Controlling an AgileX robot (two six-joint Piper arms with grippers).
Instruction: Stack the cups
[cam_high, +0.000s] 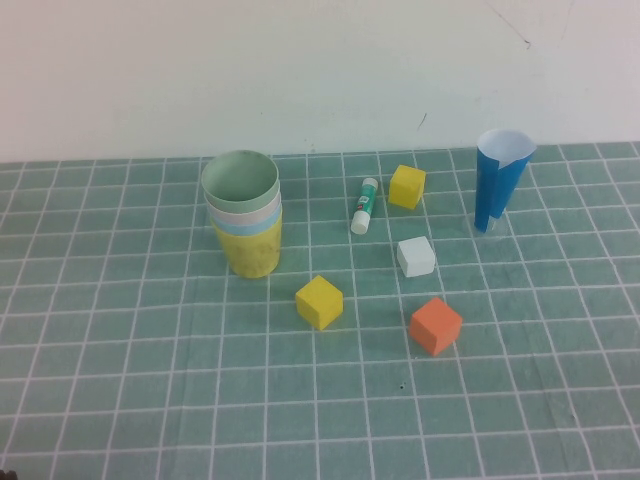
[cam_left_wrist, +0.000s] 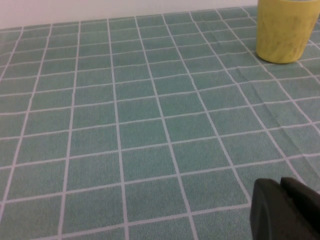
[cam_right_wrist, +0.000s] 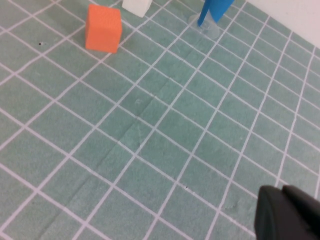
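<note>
Standing on a green cloth with a white grid (cam_high: 120, 400), the four cups are already nested into one upright stack (cam_high: 243, 215) at the left-centre of the high view: the yellow cup (cam_high: 250, 250) is at the base, with the rims of the light blue cup (cam_high: 232, 229) and pale pink cup (cam_high: 270, 212) showing as thin bands above it, and the pale green cup (cam_high: 240, 180) sits innermost on top, its open mouth facing up. Neither arm appears in the high view. The left gripper (cam_left_wrist: 285, 210) shows only as a dark shape at the edge of the left wrist view, high over bare cloth and well apart from the stack; whether its fingers are spread or pressed together cannot be told. The right gripper (cam_right_wrist: 287, 212) is likewise a dark shape at the edge of the right wrist view, above bare cloth, and its fingers cannot be judged either. To the right of the stack lie a glue stick (cam_high: 364, 205), two yellow cubes (cam_high: 319, 301), a white cube (cam_high: 415, 256), an orange cube (cam_high: 435, 325) and an upright dark-blue paper cone (cam_high: 501, 178). The stacking looks complete, so the remaining risk is disturbance: an arm sweeping back across the table could clip the tall stack and tip it, or knock the light paper cone over.
</note>
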